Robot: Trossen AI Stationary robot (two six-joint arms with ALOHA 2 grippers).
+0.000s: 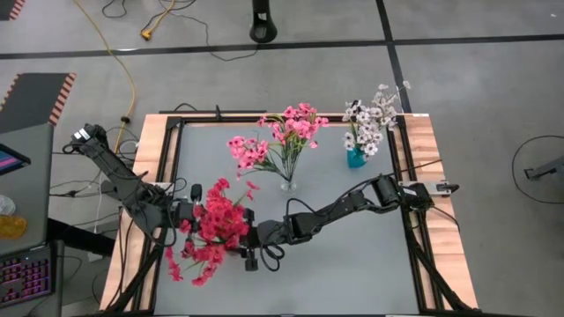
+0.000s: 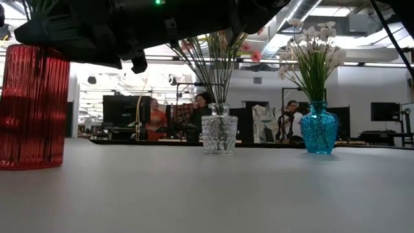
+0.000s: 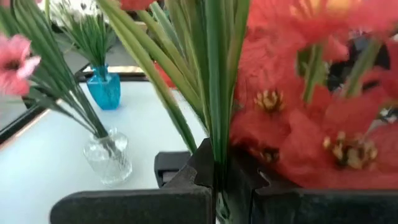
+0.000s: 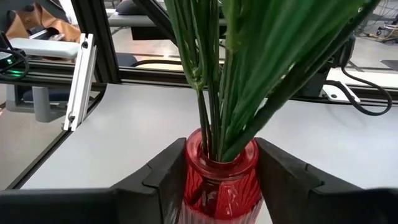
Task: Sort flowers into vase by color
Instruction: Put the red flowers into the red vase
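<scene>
The right gripper [image 4: 217, 180] has its two fingers [image 4: 165, 171] set either side of the red vase [image 4: 219, 177], pressed to the ribbed glass just below the neck. A sheaf of green stems [image 4: 217, 81] rises out of the vase mouth between those fingers. In the high view this gripper [image 1: 249, 236] sits at the near left part of the table [image 1: 352, 255], its arm reaching in from the right edge.

The left gripper [image 3: 216, 186] is closed on several stems, which run straight up from between its fingers. Red flowers [image 3: 292, 118] crowd close beside it, and more stems fan out just above. From overhead the left gripper [image 1: 189, 211] lies on the far side of the red bunch [image 1: 216, 224] from the right gripper, both touching or nearly touching the same bouquet.

Beyond the two grippers, toward the table's middle, stands a clear vase [image 1: 288, 183] with pink flowers [image 1: 278, 136]. Farther still, near the far right corner, a blue vase [image 1: 355, 158] holds white flowers [image 1: 370, 119]. In the low view the red vase [image 2: 32, 107] stands upright on the table, well apart from the clear vase [image 2: 220, 129] and blue vase [image 2: 319, 128].

People [image 2: 155, 120] sit in the room behind.
</scene>
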